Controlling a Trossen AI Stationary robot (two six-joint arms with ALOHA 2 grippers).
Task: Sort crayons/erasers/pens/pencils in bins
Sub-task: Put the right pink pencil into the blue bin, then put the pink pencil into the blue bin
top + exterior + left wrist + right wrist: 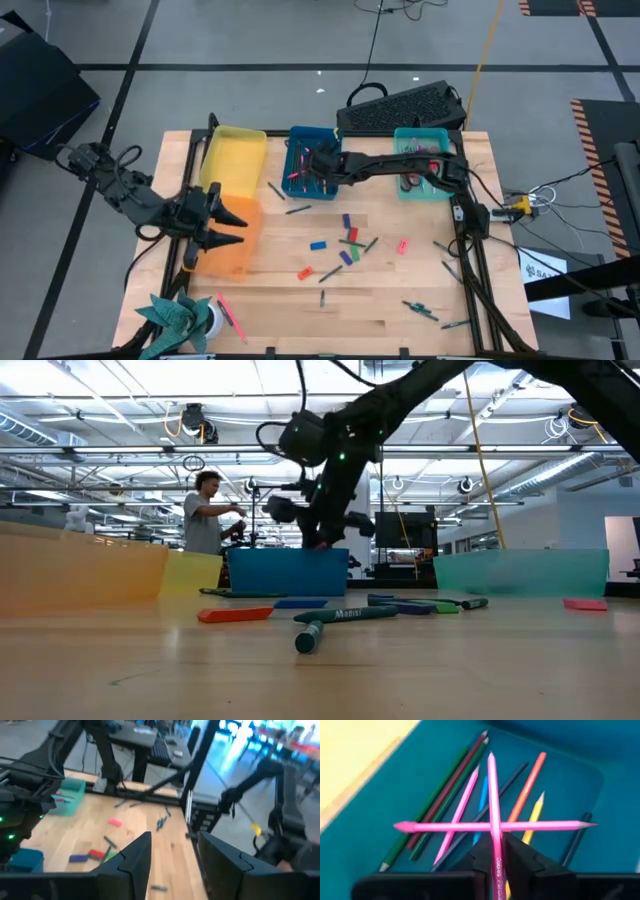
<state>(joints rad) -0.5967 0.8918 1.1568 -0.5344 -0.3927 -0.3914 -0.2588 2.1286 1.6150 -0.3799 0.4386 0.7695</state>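
Here, my right tool [496, 851] hung over the blue bin [300, 140], clenched on a pink pencil [493, 795] that pointed down at the other pencils [451, 795] lying inside, one more pink one crossing beneath it. My left tool [235, 222] hovered released above the orange bin [228, 258], next to the yellow bin [236, 152]. The teal bin [404, 136] sat at the desk's [380, 300] far right. Erasers [318, 244] and loose sticks lay scattered mid-desk, a couple of the sticks right beside the blue bin. A person [207, 512] stood beyond the desk.
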